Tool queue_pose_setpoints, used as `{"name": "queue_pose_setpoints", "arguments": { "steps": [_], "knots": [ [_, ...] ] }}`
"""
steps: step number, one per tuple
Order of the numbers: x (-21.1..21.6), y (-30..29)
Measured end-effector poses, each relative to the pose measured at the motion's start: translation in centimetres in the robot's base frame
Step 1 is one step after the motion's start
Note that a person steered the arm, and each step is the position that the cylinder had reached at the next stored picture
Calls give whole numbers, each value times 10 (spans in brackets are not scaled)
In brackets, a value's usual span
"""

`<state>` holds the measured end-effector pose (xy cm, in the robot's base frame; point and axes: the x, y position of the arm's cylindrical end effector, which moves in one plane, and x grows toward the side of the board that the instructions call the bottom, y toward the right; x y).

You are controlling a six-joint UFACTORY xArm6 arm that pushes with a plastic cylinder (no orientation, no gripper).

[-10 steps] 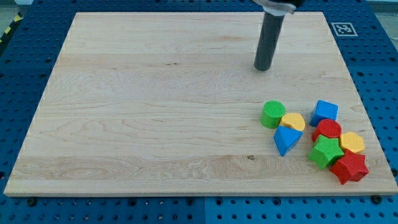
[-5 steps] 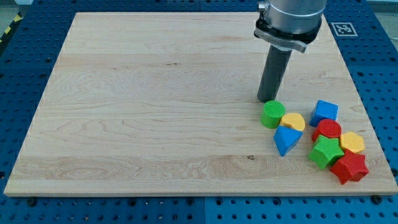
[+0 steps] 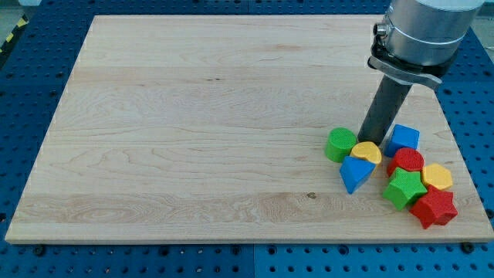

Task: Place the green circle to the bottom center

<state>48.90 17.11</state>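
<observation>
The green circle [image 3: 340, 144] sits on the wooden board [image 3: 193, 131] at the view's right, below mid-height. My tip [image 3: 371, 140] is down just to the right of it, right behind the yellow half-round block [image 3: 365, 151], with the blue block [image 3: 403, 139] to its right. The green circle touches the yellow block's left side. A blue wedge [image 3: 355, 173] lies just below them.
A cluster sits at the board's lower right: a red round block [image 3: 407, 161], a yellow hexagon [image 3: 437, 177], a green star [image 3: 405, 189] and a red star [image 3: 433, 208]. The board's right edge is close by.
My tip came down toward the view's bottom, then moved right, from behind the green circle to behind the yellow block. The blocks look unmoved.
</observation>
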Motion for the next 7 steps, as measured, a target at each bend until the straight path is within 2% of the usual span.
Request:
{"name": "queue_pose_setpoints", "arguments": {
  "steps": [1, 5, 7],
  "knots": [
    [3, -5],
    [3, -115],
    [4, -147]
  ]
}}
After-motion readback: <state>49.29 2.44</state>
